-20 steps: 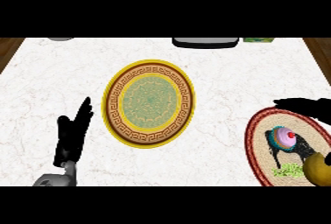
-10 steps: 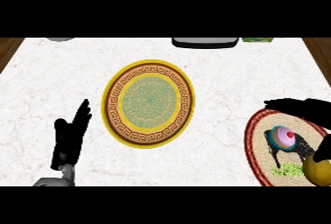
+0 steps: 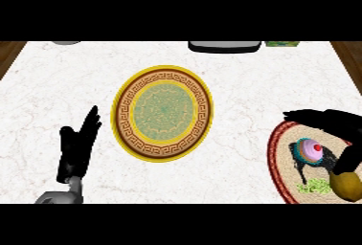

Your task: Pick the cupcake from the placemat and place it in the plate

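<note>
The cupcake, pink-frosted with a red cherry and a teal wrapper, stands on the round red-rimmed placemat at the right edge. My right hand comes in from the right, open, its fingers stretched just beyond the cupcake and its thumb on the near right side; neither visibly touches it. The yellow plate with a brown key-pattern band and a green middle lies at the centre, holding nothing. My left hand rests open at the lower left, fingers up, left of the plate.
A yellow rounded object lies on the placemat near my right thumb. At the back edge sit a dark grey item, a green item and a grey item. Wooden floor shows past both counter sides.
My right hand has slid left over the placemat, its fingers reaching further past the cupcake and the thumb nearing it. The left hand has risen slightly. The cupcake has not moved.
</note>
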You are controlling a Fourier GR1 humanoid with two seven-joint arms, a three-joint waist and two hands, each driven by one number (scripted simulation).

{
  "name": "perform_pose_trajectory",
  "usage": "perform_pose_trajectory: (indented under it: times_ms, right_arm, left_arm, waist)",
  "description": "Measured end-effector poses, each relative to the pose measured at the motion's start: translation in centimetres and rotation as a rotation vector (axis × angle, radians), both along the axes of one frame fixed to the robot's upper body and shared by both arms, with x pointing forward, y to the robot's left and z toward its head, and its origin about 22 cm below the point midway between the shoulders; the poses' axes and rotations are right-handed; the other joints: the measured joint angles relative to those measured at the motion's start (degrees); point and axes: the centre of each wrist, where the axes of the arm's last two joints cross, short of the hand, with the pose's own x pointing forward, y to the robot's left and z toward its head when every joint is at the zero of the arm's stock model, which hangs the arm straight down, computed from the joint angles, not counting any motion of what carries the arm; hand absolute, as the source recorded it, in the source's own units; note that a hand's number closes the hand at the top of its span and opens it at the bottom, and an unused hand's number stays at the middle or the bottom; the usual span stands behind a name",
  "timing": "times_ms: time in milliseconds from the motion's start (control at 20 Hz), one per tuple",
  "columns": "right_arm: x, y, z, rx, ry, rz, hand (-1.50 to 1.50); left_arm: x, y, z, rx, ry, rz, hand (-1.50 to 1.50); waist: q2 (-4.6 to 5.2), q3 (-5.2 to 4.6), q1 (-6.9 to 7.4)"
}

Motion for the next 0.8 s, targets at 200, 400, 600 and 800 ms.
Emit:
perform_pose_trajectory:
  times_ms: [200,400,600,800]
  right_arm:
    - [-0.2,0.5,-0.5,-0.006,-0.029,0.047,1.50]
    - [0.4,0.3,-0.9,0.019,-0.079,0.066,1.50]
    - [0.6,0.2,-1.2,0.038,-0.128,0.065,1.50]
    - [0.9,1.4,-1.0,0.087,-0.212,0.008,1.50]
  left_arm:
    - [-0.4,0.0,0.0,0.002,0.004,0.001,0.00]
    - [-0.2,-0.1,-0.1,0.004,-0.004,0.002,0.00]
    - [-0.2,0.3,-0.4,0.002,-0.003,0.006,0.00]
    - [-0.3,1.0,0.0,0.006,-0.002,0.011,0.00]
  waist:
    - [-0.02,0.05,-0.13]
    - [-0.03,0.03,-0.08]
    - [-0.08,-0.03,-0.13]
    - [-0.15,0.02,-0.42]
